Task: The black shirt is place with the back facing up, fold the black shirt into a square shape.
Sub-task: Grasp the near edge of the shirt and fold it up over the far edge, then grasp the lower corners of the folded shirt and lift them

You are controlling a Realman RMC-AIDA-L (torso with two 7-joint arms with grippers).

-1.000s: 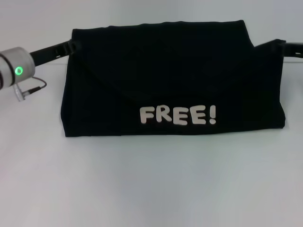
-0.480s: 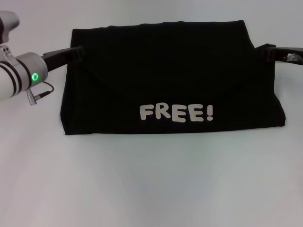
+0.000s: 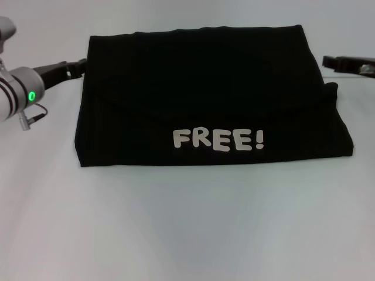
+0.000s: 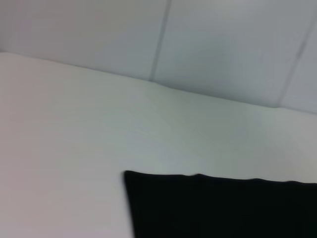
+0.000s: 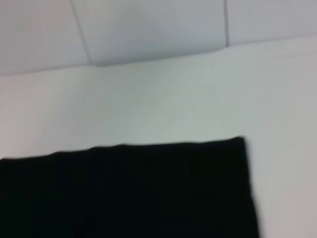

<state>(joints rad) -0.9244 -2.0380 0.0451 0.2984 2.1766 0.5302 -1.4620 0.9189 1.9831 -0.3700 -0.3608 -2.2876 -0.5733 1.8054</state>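
The black shirt lies folded into a wide rectangle in the middle of the white table, with white "FREE!" lettering facing up near its front edge. My left gripper hovers just off the shirt's far left corner, clear of the fabric. Off the far right corner, my right gripper also hangs apart from the cloth. The left wrist view shows a corner of the black shirt on the table. Another corner of the black shirt fills the right wrist view.
The white table spreads bare in front of the shirt and on both sides. A pale wall with panel seams rises behind the table's far edge.
The left gripper has drawn outward, away from the shirt's far left corner. The left arm slid back to the left; the right gripper moved slightly left. The shirt stays folded in place.
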